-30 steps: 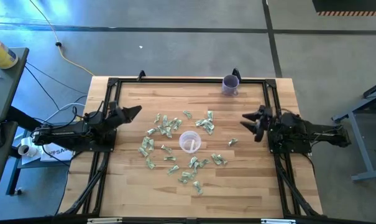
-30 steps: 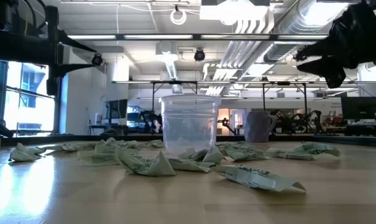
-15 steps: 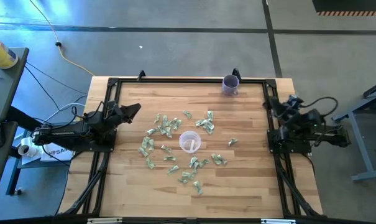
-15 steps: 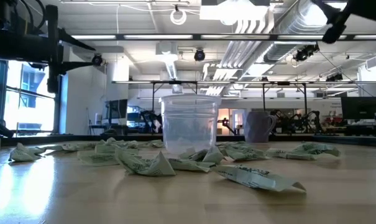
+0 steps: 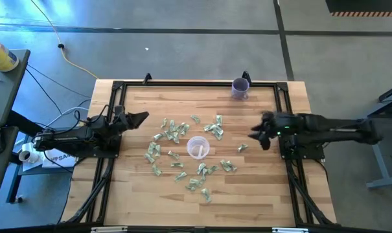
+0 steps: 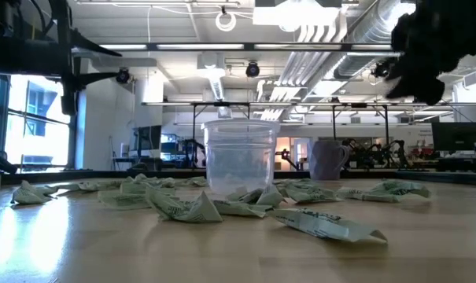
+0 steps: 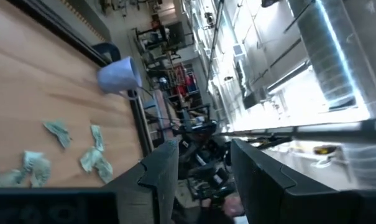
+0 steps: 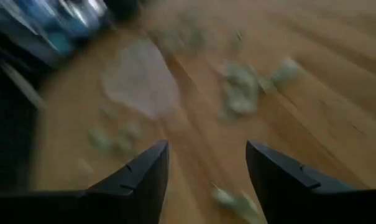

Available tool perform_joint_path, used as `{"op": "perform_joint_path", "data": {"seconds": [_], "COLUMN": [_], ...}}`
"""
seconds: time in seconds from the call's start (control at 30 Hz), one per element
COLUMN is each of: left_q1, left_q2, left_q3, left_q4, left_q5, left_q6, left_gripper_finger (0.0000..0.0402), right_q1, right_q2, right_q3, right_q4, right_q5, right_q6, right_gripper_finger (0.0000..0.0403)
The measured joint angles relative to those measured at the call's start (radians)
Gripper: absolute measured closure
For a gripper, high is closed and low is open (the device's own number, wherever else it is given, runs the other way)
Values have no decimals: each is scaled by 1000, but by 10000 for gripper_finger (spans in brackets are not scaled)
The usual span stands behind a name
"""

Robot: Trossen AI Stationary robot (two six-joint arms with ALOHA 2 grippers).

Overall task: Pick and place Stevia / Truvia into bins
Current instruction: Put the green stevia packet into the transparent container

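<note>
Wooden table [image 5: 260,188] framed by dark rails. Left gripper [image 5: 139,118] parked over the left edge, fingers [image 7: 156,177] apart and empty, aimed across the boards. Right gripper [image 5: 258,134] reached inward from the right side, above the wood near the outlying packets, fingers [image 8: 144,177] spread with nothing between them. Purple cup [image 5: 240,88] stood at the far edge. Clear cup [image 5: 197,147] sat mid-table, upright, ringed by Stevia packets [image 5: 172,131] scattered loose on the boards around it, some just beside its base, others farther off toward the right.
</note>
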Motion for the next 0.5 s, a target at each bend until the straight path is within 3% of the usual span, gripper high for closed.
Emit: {"op": "perform_joint_path", "data": {"seconds": [0.07, 0.17, 0.27, 0.5], "left_q1": [0, 0, 0, 0], "left_q2": [0, 0, 0, 0], "left_q3": [0, 0, 0, 0], "left_q4": [-11, -26, -20, -25], "left_q5": [8, 46, 88, 129], "left_q6": [46, 114, 173, 267], "left_gripper_finger": [220, 220, 220, 220], "right_q1": [0, 10, 27, 76], "right_q2": [112, 258, 409, 750], "right_q3": [52, 105, 154, 286], "right_q4": [-91, -80, -44, -216], "right_q5": [5, -5, -30, -52], "right_q6": [-125, -264, -361, -536], "right_gripper_finger": [199, 199, 199, 199]}}
